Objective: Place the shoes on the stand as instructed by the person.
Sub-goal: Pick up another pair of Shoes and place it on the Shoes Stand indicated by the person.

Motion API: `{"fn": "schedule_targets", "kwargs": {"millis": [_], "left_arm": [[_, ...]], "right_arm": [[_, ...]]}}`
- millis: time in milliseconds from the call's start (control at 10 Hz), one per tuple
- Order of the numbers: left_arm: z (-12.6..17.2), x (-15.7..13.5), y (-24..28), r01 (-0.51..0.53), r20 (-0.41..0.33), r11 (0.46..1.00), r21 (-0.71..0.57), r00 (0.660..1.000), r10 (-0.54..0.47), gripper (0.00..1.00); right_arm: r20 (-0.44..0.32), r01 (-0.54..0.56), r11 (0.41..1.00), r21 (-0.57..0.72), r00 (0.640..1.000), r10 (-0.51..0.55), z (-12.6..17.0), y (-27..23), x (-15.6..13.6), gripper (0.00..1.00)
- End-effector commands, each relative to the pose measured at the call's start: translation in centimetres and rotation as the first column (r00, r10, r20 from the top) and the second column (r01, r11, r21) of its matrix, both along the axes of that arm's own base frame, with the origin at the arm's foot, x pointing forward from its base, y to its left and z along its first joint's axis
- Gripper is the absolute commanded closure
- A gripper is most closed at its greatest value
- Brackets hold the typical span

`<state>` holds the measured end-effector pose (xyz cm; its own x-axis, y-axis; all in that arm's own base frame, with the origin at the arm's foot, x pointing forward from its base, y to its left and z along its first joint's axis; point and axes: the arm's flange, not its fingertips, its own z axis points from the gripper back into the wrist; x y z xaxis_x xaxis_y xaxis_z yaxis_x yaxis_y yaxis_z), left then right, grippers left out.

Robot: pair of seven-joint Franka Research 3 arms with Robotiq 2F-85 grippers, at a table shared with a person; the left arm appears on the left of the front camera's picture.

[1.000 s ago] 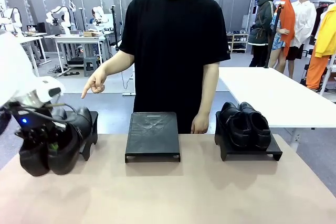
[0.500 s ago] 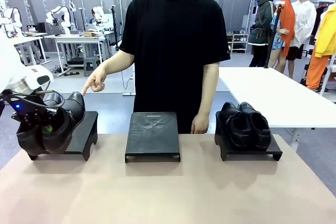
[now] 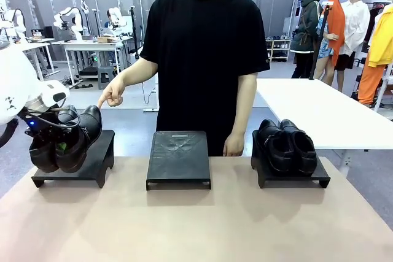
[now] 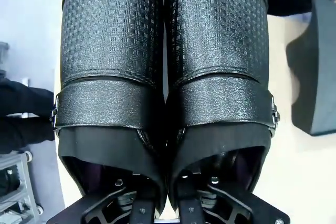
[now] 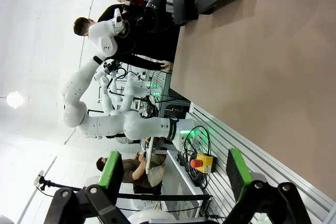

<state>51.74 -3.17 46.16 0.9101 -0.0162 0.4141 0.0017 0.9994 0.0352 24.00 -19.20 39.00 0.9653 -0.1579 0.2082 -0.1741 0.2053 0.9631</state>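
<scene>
Gripping a pair of black shoes point(image 3: 66, 141) over the left stand point(image 3: 92, 165), the left gripper point(image 3: 54, 146) has its jaws pinched on their inner walls.
Left wrist view shows one finger inside each shoe, heels toward the camera. A second pair point(image 3: 287, 145) sits on the right stand point(image 3: 295, 178); the middle stand point(image 3: 178, 158) is bare. The person's hand point(image 3: 112, 96) points left. The right gripper point(image 5: 170, 179) has its jaws spread wide, holding nothing.
</scene>
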Motion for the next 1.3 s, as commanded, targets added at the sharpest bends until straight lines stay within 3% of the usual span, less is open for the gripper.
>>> {"fn": "schedule_targets", "kwargs": {"millis": [0, 1000, 1100, 1200], "left_arm": [[0.4, 2.3, 0.6, -0.001, 0.049, 0.999, 0.037, 0.999, -0.001, 0.91], [-4.0, 6.5, 1.7, 0.047, 0.036, 0.999, 0.022, 0.998, -0.048, 0.91], [-4.1, 6.6, 1.7, 0.044, 0.036, 0.999, 0.022, 0.998, -0.045, 0.74], [-4.0, 6.5, 1.7, 0.038, 0.036, 0.999, 0.024, 0.999, -0.039, 0.64]], "right_arm": [[0.004, -0.001, 1.000, 0.007, 1.000, 0.001, 0.3, 0.1, -0.2, 0.00], [0.004, -0.001, 1.000, 0.007, 1.000, 0.001, 0.3, 0.1, -0.2, 0.00], [0.004, -0.001, 1.000, 0.007, 1.000, 0.001, 0.3, 0.1, -0.2, 0.00], [0.004, -0.001, 1.000, 0.007, 1.000, 0.001, 0.3, 0.1, -0.2, 0.00]]}}
